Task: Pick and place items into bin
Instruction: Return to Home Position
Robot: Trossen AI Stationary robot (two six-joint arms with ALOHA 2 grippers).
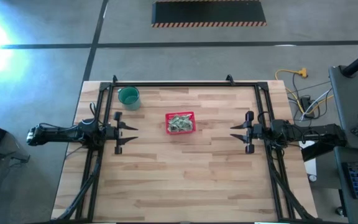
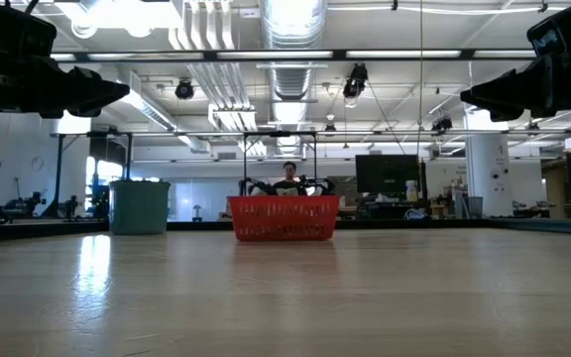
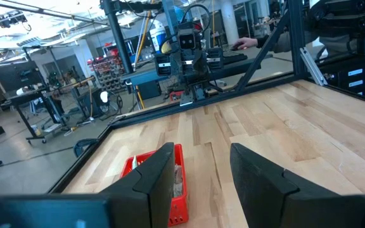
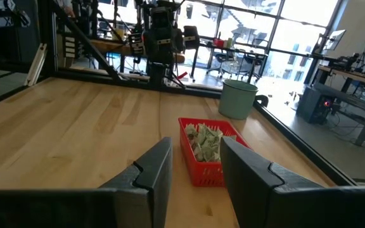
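The red mesh basket stands on its base near the table's middle, toward the far edge, and shows in the low view and both wrist views. Pale green-and-white packets lie heaped inside it. My left gripper hovers open at the table's left side, fingers pointing toward the basket. My right gripper hovers open at the right side, facing it too. Both are held above the table and touch nothing.
A round teal-green cup stands near the table's far left corner. A black frame runs along the far, left and right edges. Bare wood spans the near half. A person sits beyond the far edge.
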